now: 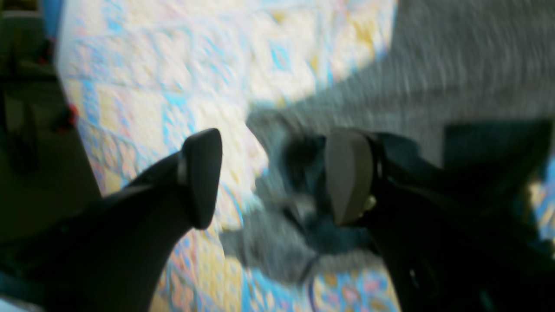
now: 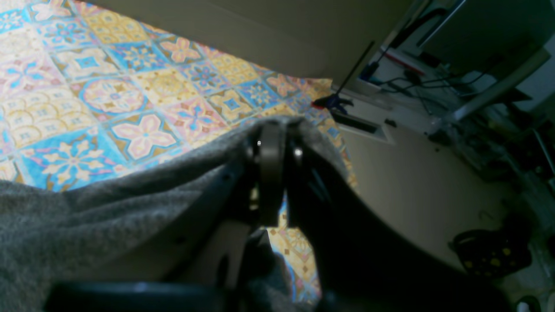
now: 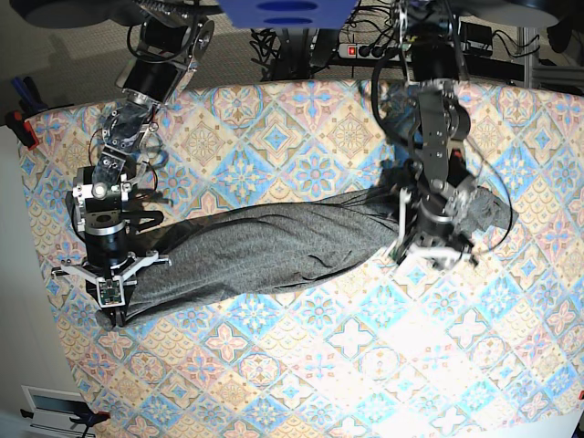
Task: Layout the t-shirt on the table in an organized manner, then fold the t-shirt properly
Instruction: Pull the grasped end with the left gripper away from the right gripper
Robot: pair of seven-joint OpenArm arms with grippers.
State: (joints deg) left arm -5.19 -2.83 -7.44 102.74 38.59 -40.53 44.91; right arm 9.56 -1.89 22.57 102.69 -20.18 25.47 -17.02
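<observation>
Fabric is stretched in a long band across the middle of the base view: the t-shirt (image 3: 274,246) lies on the table (image 3: 301,365). At lower left, one end is pinched by the right gripper (image 2: 271,143), jaws clamped shut, probably to anchor it for straightening. At centre right, the left gripper (image 1: 273,173) is seen with jaws partly open over bunched cloth, nothing gripped.

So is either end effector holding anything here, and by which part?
The right end effector pinches the t-shirt at one end's edge. The left end effector is open, holding nothing.
</observation>
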